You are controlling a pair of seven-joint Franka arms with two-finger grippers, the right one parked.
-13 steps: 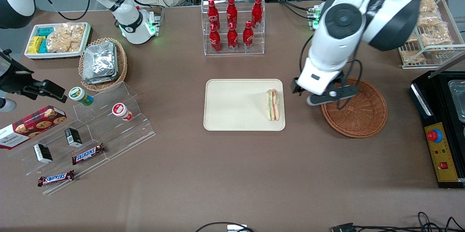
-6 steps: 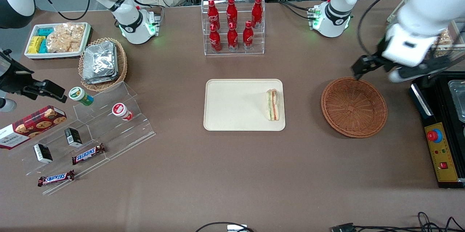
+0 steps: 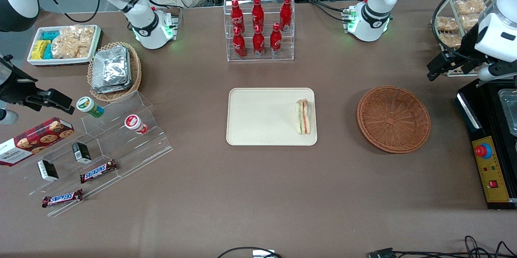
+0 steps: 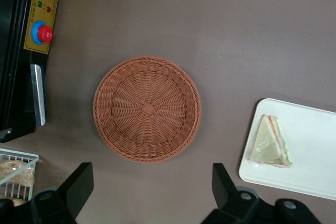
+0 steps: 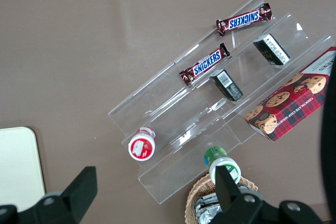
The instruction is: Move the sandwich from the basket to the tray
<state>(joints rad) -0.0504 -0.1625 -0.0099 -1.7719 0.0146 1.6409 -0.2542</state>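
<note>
The sandwich [image 3: 303, 116] lay on the tray [image 3: 258, 129]; the basket [image 3: 394, 119] held nothing. The tool [image 4: 149, 192] hung wide, high above the surface [image 3: 258, 193].

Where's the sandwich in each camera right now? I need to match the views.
Front view: the sandwich lies on the tray, at the edge nearest the basket.
Left wrist view: the sandwich is on the tray, apart from the basket; the open gripper hangs high, holding nothing.
Right wrist view: sandwich not in it; only a tray corner.
Shared landmark: the tray.
</note>
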